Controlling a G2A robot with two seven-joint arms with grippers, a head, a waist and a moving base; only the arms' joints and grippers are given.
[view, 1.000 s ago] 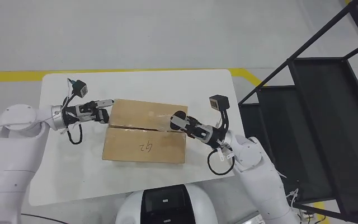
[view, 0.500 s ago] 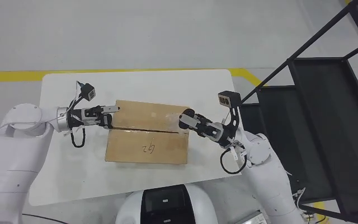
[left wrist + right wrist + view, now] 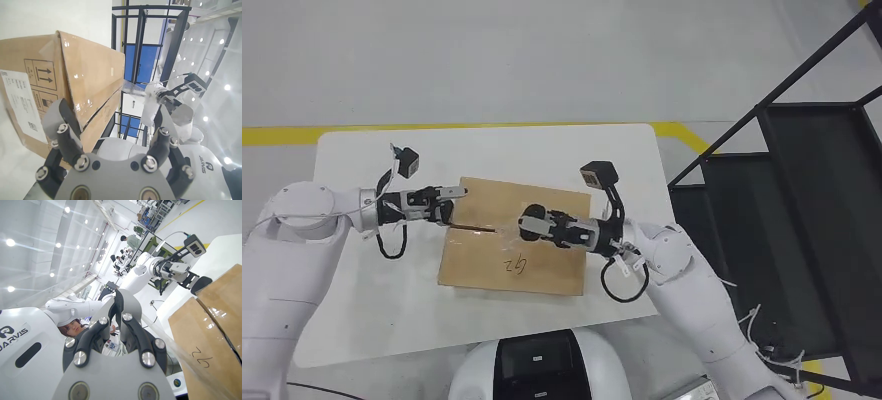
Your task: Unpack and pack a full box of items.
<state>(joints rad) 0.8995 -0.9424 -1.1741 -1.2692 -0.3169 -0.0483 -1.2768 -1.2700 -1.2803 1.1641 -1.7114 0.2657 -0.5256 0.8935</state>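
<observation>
Top view: the box [image 3: 542, 270] sits central on the worktop [image 3: 352, 300], its taped seam [image 3: 482, 229] running from the left arm's side toward the right edge. The left gripper [image 3: 449, 189] is at the seam's left end; the right gripper [image 3: 526, 224] hangs over its middle. Left wrist view: fingers [image 3: 63, 111] apart, one against the box's end face, the tape strip [image 3: 132, 88] stretched beyond. Right wrist view: fingers [image 3: 130, 306] together, clamped on the tape strip; its stuck end likely lies toward the box's right end, so the peel should follow the seam that way
</observation>
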